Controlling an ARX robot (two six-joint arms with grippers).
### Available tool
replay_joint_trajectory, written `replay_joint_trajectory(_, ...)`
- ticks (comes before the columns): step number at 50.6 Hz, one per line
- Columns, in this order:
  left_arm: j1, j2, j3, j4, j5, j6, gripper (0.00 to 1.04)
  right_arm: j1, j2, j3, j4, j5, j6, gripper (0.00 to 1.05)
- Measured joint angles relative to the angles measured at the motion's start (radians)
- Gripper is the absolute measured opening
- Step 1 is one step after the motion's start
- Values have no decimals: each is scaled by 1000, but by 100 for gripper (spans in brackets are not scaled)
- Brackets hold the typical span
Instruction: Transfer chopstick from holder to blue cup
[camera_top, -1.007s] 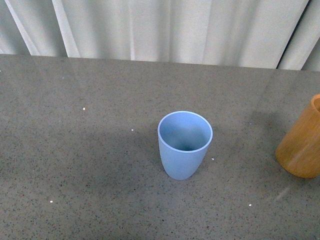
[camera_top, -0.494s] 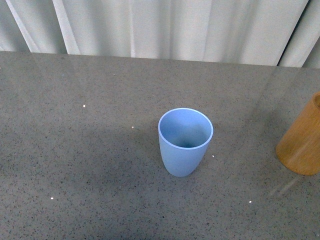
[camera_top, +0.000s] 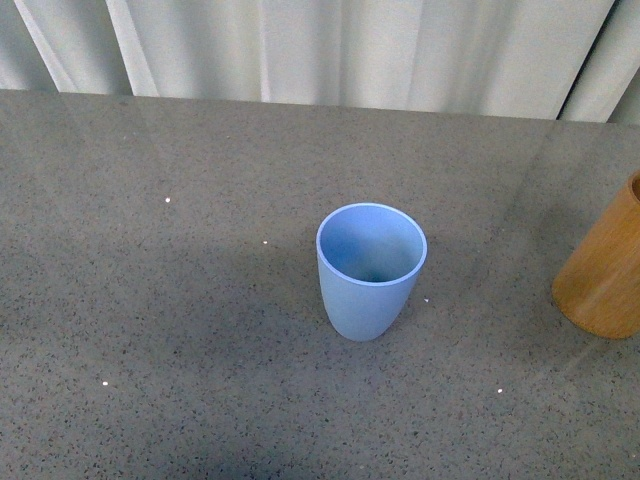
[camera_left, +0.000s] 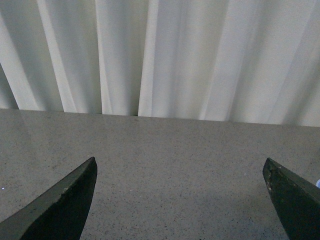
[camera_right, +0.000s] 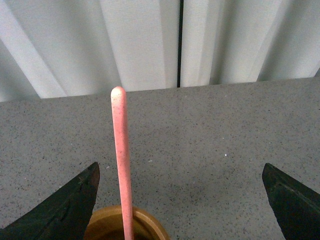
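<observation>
The light blue cup (camera_top: 371, 270) stands upright and empty near the middle of the grey table. The orange-tan wooden holder (camera_top: 607, 272) is at the table's right edge, partly cut off in the front view. In the right wrist view a reddish-pink chopstick (camera_right: 121, 155) stands up out of the holder's rim (camera_right: 150, 220). My right gripper (camera_right: 180, 172) is open, its two dark fingers wide apart on either side of the chopstick without touching it. The left gripper (camera_left: 180, 167) is open over bare table with nothing between its fingers. Neither arm shows in the front view.
A white pleated curtain (camera_top: 330, 50) hangs along the table's far edge. The speckled grey tabletop (camera_top: 160, 300) stretches to the left of the cup.
The front view has shifted: cup and holder sit slightly higher in the picture than a second ago, and more of the near table shows. Neither object has moved on the table.
</observation>
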Motion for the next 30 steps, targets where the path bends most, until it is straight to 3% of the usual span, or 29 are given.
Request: replay_joint_trajectory(30,0,0,0,0,0,0,98,77,160,192,-21,11,-5,95)
